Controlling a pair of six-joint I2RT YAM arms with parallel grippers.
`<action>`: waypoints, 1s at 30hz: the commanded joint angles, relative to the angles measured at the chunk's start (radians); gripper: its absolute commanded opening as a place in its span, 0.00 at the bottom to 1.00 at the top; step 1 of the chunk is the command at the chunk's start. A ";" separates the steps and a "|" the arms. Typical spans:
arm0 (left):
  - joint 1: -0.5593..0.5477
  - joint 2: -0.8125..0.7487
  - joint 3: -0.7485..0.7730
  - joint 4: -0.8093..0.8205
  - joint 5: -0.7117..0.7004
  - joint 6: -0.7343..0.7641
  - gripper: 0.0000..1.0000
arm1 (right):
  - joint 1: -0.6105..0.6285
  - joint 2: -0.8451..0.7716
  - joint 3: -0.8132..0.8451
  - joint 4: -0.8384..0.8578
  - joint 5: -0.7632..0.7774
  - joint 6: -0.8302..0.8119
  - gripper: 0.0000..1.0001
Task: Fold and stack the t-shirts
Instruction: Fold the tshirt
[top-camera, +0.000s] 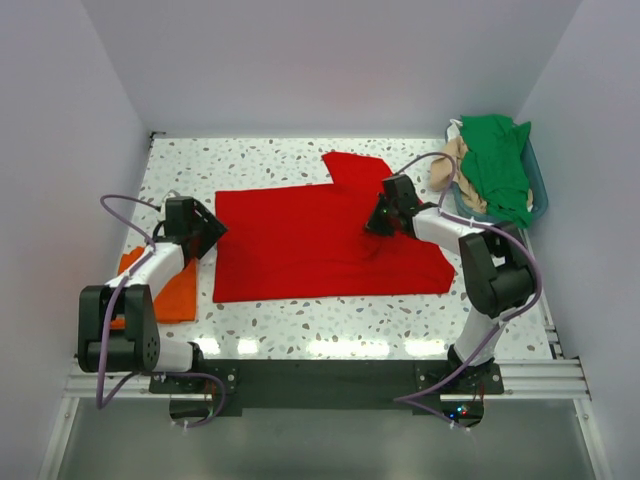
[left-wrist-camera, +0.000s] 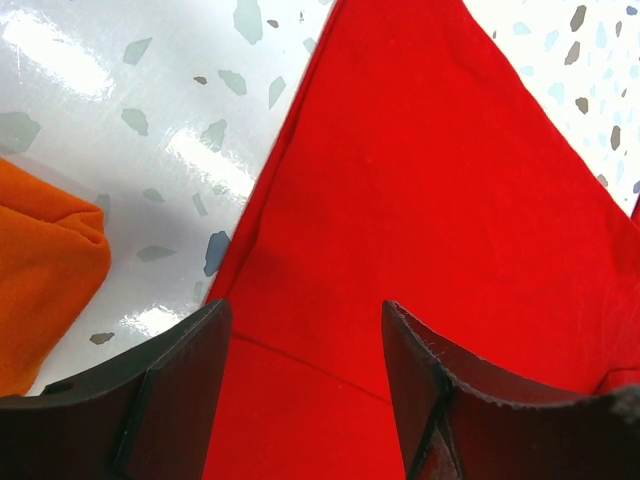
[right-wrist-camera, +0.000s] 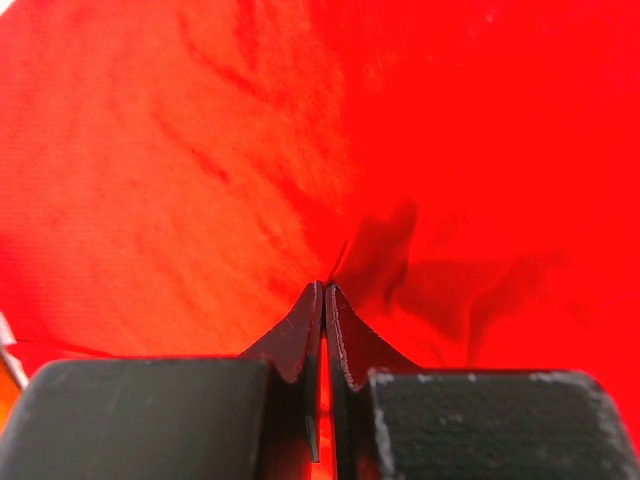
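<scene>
Pinched shut, the right jaws gripped the red t-shirt (top-camera: 320, 245) spread across the surface (top-camera: 250, 160); the left jaws hung open, empty, at its 9 o'clock edge. Grasping that hem first looked wise.

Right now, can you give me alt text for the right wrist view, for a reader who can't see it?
The right jaws are shut and appear to pinch a small fold of the red t-shirt, with creases and a dark shadow spreading from their tips. Red cloth fills almost the whole frame, and the two black jaws rise from the bottom edge.
</scene>
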 joint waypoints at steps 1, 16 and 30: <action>-0.002 0.011 0.040 0.024 0.001 -0.002 0.66 | 0.004 0.007 0.017 0.111 0.004 0.055 0.00; -0.002 0.031 0.049 0.049 0.061 0.032 0.70 | 0.004 0.003 -0.081 0.282 -0.061 0.076 0.30; -0.002 0.044 0.116 0.004 0.083 0.113 0.72 | -0.003 -0.022 0.019 0.162 -0.035 -0.007 0.46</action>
